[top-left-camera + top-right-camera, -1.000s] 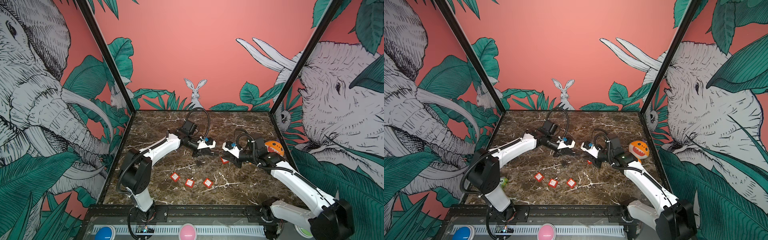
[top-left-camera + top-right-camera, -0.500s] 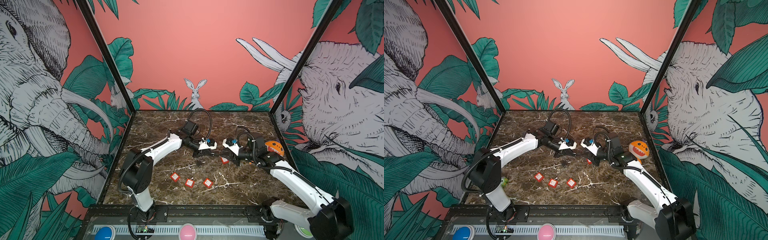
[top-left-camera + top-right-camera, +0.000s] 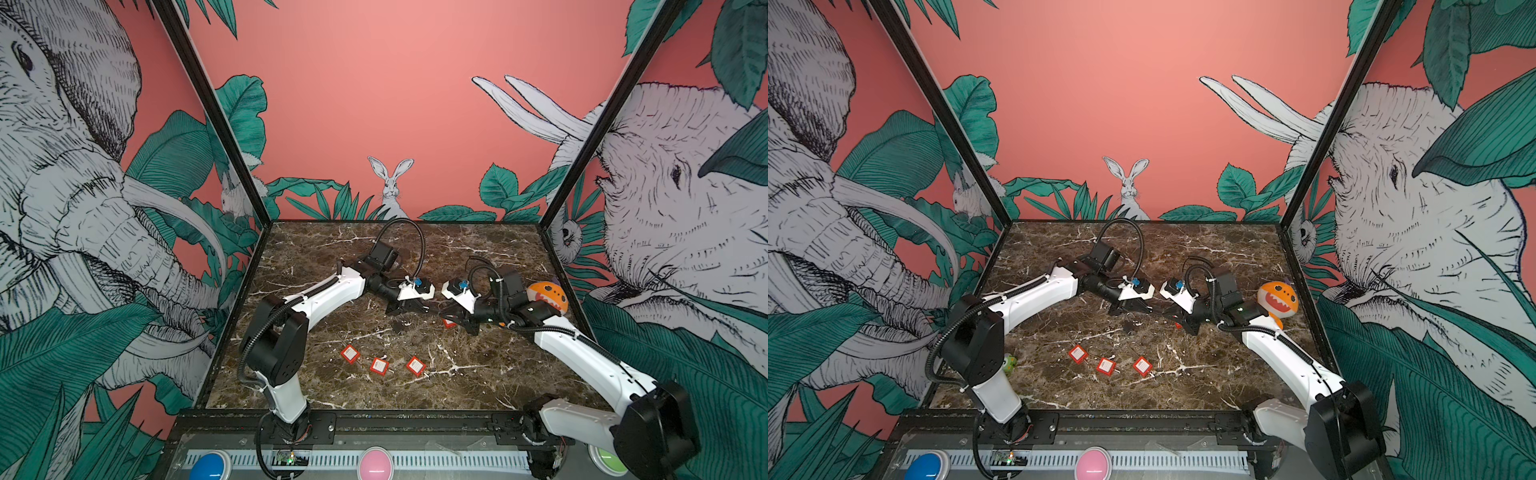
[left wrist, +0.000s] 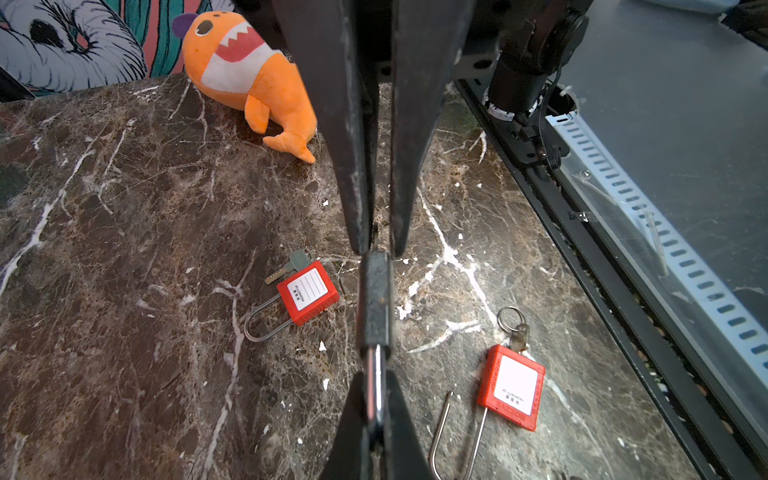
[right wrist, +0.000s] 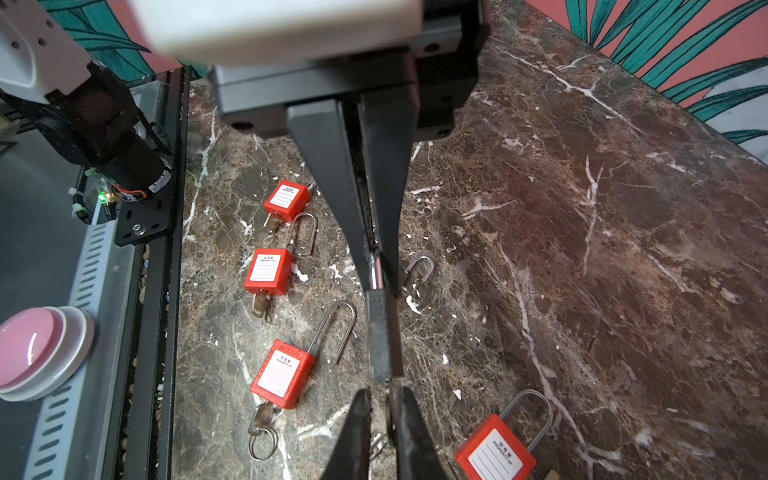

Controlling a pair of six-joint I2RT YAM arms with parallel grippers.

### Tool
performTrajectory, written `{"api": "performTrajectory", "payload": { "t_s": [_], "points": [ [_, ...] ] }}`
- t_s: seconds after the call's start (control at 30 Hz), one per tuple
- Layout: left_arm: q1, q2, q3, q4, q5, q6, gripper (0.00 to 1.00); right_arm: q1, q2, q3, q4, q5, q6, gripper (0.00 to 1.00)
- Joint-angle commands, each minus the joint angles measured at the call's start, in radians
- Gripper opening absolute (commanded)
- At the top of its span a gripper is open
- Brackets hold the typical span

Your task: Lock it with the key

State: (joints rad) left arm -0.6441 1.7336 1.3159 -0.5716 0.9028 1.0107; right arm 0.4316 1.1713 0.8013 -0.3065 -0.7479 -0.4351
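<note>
A small black padlock hangs in the air between my two grippers above the middle of the table. My left gripper is shut on its silver shackle. From the opposite side my right gripper is closing on the thin key, which meets the bottom of the lock body. In both top views the two grippers, left and right, meet tip to tip; the lock between them is barely visible.
Three red padlocks lie in a row nearer the front, and another red padlock lies under the right gripper. Another black padlock lies beneath the grippers. An orange plush shark sits at the right.
My right gripper has moved left to meet the padlock held by the left gripper, and its jaws have narrowed. The left arm has shifted slightly right.
</note>
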Motion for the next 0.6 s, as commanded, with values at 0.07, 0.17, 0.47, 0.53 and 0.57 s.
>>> {"api": "performTrajectory", "payload": {
  "t_s": [0.07, 0.17, 0.47, 0.53, 0.57],
  "points": [
    [-0.006, -0.005, 0.033, -0.018, 0.029, 0.023, 0.00, -0.004, 0.007, 0.021, -0.014, -0.010, -0.031, 0.07],
    [-0.006, -0.004, 0.036, -0.025, 0.033, 0.032, 0.00, -0.003, 0.007, 0.026, -0.028, -0.002, -0.048, 0.03],
    [-0.006, 0.031, 0.104, -0.149, 0.016, 0.092, 0.00, -0.002, -0.008, 0.020, -0.080, 0.034, -0.107, 0.00],
    [-0.006, 0.058, 0.153, -0.242, 0.004, 0.142, 0.00, -0.008, -0.022, 0.009, -0.089, 0.057, -0.125, 0.00],
    [-0.005, 0.072, 0.181, -0.287, -0.003, 0.163, 0.00, -0.014, -0.031, -0.003, -0.092, 0.062, -0.128, 0.00]
  ]
}}
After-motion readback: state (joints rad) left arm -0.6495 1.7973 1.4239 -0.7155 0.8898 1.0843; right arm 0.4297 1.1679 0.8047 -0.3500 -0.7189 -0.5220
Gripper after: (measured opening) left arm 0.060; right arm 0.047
